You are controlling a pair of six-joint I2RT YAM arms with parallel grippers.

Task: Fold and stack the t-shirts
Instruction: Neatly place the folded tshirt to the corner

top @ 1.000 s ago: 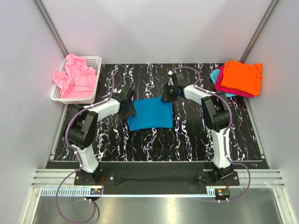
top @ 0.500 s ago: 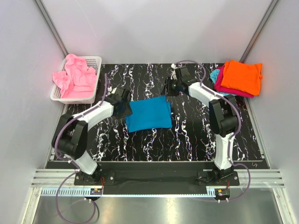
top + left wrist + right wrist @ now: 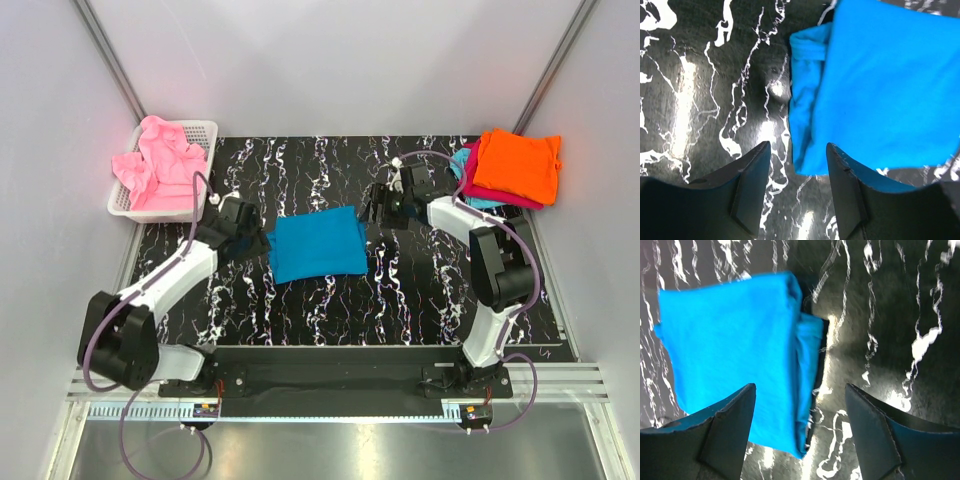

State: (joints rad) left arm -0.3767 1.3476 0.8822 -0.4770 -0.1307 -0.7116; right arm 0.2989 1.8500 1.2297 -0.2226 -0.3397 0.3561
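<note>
A folded teal-blue t-shirt (image 3: 316, 246) lies flat in the middle of the black marbled table (image 3: 420, 290). My left gripper (image 3: 250, 235) hovers just off its left edge, open, with nothing between the fingers; the left wrist view shows the shirt (image 3: 880, 85) ahead of the gripper (image 3: 797, 152). My right gripper (image 3: 375, 207) is at the shirt's upper right corner, wide open and empty. The right wrist view shows the shirt's (image 3: 735, 355) layered edge between the spread fingers (image 3: 730, 425). Folded orange (image 3: 518, 163), magenta (image 3: 470, 178) and light cyan (image 3: 460, 160) t-shirts are stacked at the back right.
A white mesh basket (image 3: 204, 172) with crumpled pink shirts (image 3: 160, 165) stands at the back left corner. Grey walls close in the table on three sides.
Both grippers have let go of the teal-blue shirt and drawn back outward from it, the left to the left and the right to the right. The right jaws have opened wide.
</note>
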